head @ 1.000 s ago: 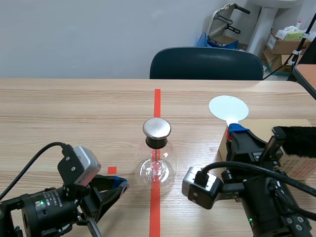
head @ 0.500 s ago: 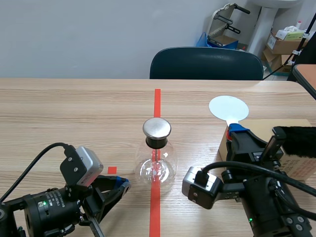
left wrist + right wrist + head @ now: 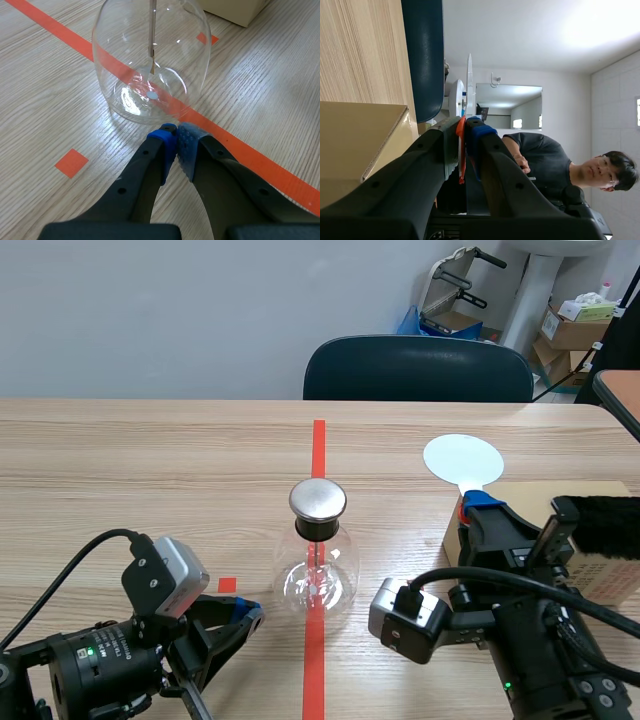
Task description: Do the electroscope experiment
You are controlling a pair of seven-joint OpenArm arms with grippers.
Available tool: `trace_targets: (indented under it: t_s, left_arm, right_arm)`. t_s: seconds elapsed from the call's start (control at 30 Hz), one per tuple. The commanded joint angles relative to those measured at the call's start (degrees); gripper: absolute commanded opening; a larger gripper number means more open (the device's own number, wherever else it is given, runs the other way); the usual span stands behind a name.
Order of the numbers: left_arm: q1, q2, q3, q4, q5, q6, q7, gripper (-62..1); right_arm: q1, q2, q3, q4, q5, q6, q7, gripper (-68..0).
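**Paddle in hand, flask waiting on the tape line**

The glass flask point(image 3: 318, 578) stands in the middle of the table point(image 3: 150, 460) on the long red tape line, nearer the robot's edge than the far one. Its metal cap point(image 3: 318, 500) is uncovered and nothing touches it.

The right gripper point(image 3: 476, 504) is clamped on the orange handle of a white paddle point(image 3: 462, 459). The round disc sticks out past the fingertips, well apart from the cap. Gripping by the handle probably keeps the disc free to carry charge.

Beside that arm, at the table's right edge, sits a cardboard box point(image 3: 528, 496) with a black furry piece point(image 3: 600, 525) on top, likely there for rubbing.

The left gripper point(image 3: 176, 134) has its 2 fingers pressed together on nothing. Its tips rest low, just beside the flask's base, perhaps to steady it.

The likely next step is bringing the disc to the cap.
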Motion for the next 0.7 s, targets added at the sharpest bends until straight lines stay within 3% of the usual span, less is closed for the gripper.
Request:
trace_targets:
  t_s: [0.0, 0.67]
  left_arm:
    - [-0.02, 0.28, -0.11, 0.70, -0.22, -0.13, 0.50, -56.9]
    - [-0.07, 0.28, -0.15, 0.70, -0.20, -0.13, 0.33, -56.9]
  right_arm:
    - [0.68, 0.02, 0.50, 0.96, 0.00, -0.48, -0.28, -66.2]
    - [0.68, 0.02, 0.50, 0.96, 0.00, -0.48, -0.46, -66.2]
